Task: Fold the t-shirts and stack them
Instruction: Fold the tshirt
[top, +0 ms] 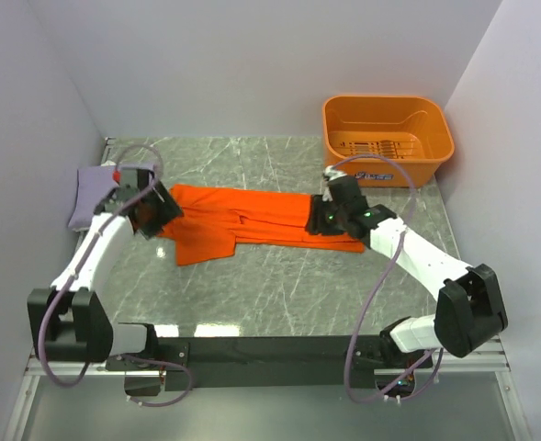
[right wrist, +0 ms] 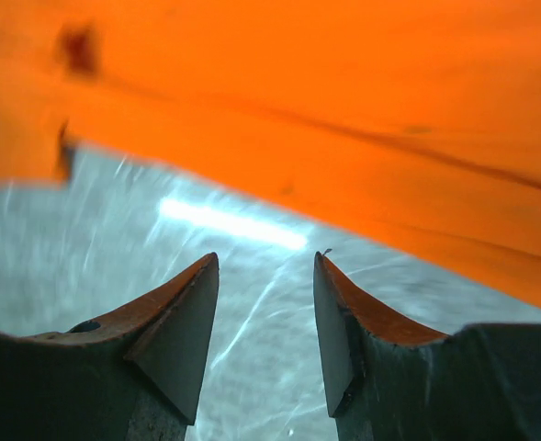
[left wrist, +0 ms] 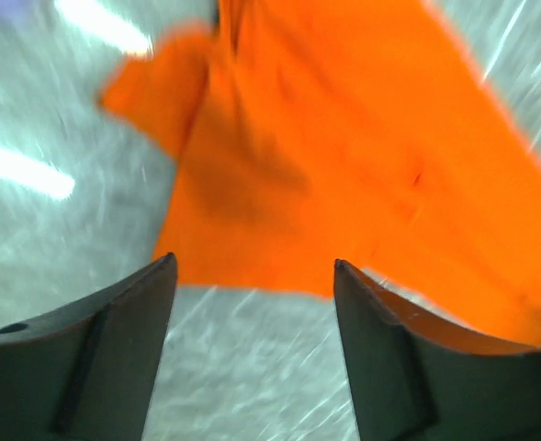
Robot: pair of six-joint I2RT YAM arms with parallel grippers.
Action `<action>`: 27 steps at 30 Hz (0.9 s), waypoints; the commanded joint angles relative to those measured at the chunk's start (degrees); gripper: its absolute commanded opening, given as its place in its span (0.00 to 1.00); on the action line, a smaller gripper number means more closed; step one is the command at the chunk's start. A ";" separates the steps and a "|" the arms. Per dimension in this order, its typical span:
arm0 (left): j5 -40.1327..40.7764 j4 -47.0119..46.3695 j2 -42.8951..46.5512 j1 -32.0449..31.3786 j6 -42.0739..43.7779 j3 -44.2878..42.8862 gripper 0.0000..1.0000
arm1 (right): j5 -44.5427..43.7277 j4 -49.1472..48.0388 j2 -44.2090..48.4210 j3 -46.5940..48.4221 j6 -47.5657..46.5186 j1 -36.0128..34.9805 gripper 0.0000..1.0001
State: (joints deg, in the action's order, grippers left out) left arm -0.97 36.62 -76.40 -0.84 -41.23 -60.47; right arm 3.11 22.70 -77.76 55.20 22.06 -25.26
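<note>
orange t-shirt (top: pixel 252 220) edges beside open left pincer (left wrist: pixel 253 266), right pincer (right wrist: pixel 265 259)

Orange t-shirt (top: pixel 242 225) lies flat; lavender t-shirt (top: pixel 91 193) folded left.

A marbled table (top: pixel 279 294) bore three things.
An orange t-shirt (top: pixel 242 220) lay mid-table, a lavender t-shirt (top: pixel 91 188) at left, a basket (top: pixel 387 138) far right.

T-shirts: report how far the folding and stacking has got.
Done: the lavender t-shirt lies flat and compact at the left edge of the table, apparently folded. In hand: the orange t-shirt lies as a long strip mid-table, seemingly folded lengthwise. The left pincer and right pincer stand open at its ends, holding nothing. Left: fold it shorter and stack both shirts.
</note>
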 commanded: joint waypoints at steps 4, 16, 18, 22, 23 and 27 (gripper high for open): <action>4.48 -0.14 4.94 -7.24 -3.76 12.90 0.66 | 0.58 -0.29 -2.13 3.77 -6.68 -7.17 0.53; 9.32 -3.31 -3.84 -9.97 -6.58 16.35 0.56 | -2.15 1.21 3.66 -2.28 -7.82 -8.14 0.53; 9.58 -4.27 -5.33 -9.97 -6.40 16.43 0.55 | -2.41 1.21 4.01 -2.81 -7.91 -8.05 0.52; 10.73 -4.98 -7.27 -9.97 -6.23 15.73 0.53 | -2.41 1.21 3.67 -2.99 -8.18 -8.05 0.52; 10.73 -5.07 -7.53 -9.97 -6.14 15.64 0.52 | -2.32 1.12 3.58 -2.99 -8.26 -8.14 0.52; 10.82 -4.72 -8.68 -9.97 -6.14 14.94 0.42 | -1.97 0.77 3.31 -3.08 -8.88 -8.06 0.52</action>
State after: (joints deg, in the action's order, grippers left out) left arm 8.67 33.47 -83.99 -10.61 -46.83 -44.40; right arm 1.93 24.18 -75.46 52.25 14.61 -33.19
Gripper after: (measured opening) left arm 0.445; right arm 0.525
